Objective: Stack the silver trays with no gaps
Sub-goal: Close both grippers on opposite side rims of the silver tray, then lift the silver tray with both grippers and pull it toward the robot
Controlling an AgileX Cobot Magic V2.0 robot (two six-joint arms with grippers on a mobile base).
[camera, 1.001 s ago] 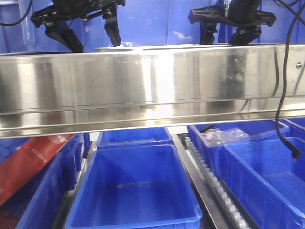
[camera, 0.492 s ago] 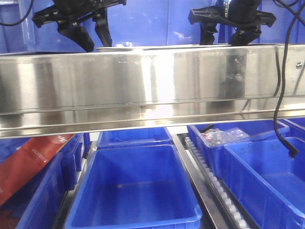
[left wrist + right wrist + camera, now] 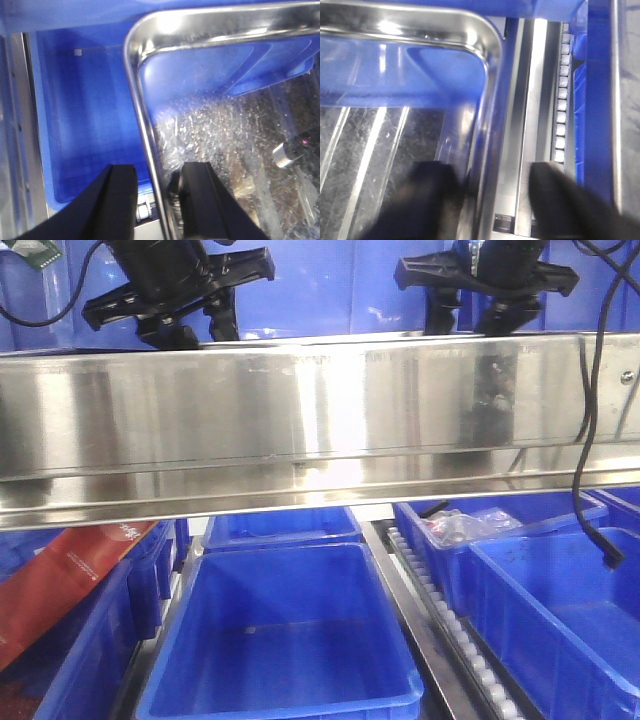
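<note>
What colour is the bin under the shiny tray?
Blue; the rectangular plastic bin shows best in the left wrist view.

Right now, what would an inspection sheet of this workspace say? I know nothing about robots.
Surface: stainless-steel shelf rail across the front view; roller track between the bins below it.
Job's things: silver tray, rim seen in both wrist views; whether more are stacked, cannot tell.
Clutter: red package at lower left; clear plastic bag in a bin at right.
Grippers: left gripper and right gripper open, each straddling a tray rim.
Cables: black cable hanging across the rail at right.
Surroundings: blue plastic bins.
</note>
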